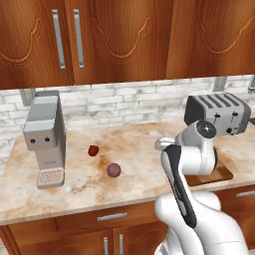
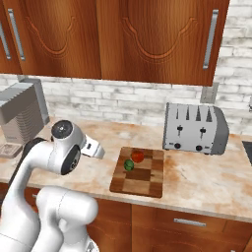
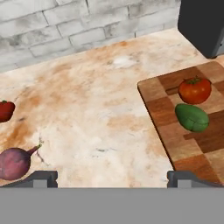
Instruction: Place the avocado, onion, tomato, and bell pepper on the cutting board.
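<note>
Tool (image 3: 112, 177) fingers stand spread wide at the bottom of the hand view, with nothing between them, hanging over bare surface (image 3: 96, 113) between the cutting board and the two foods off to the other side. One fingertip (image 3: 41, 177) looks just beside the onion (image 3: 15, 162) in that view, though it is well clear of it.

On the cutting board (image 2: 147, 179) lie the tomato (image 2: 138, 156) and the avocado (image 2: 129, 165), close together near the board's far left corner as the right base view shows it; in the hand view the tomato (image 3: 194, 90) sits just beyond the avocado (image 3: 192, 117), the two nearly touching.

Off the board, on the marbled surface, the onion (image 1: 113, 170) rests near the front, and the bell pepper (image 1: 93, 150) lies a little farther back, near it but apart. Both sit between the coffee machine (image 1: 46, 137) at the left and the arm.

Behind the board stands a silver toaster (image 2: 194, 129) against the white brick wall (image 2: 123, 101), with brown wooden cabinets (image 2: 123, 39) above.
</note>
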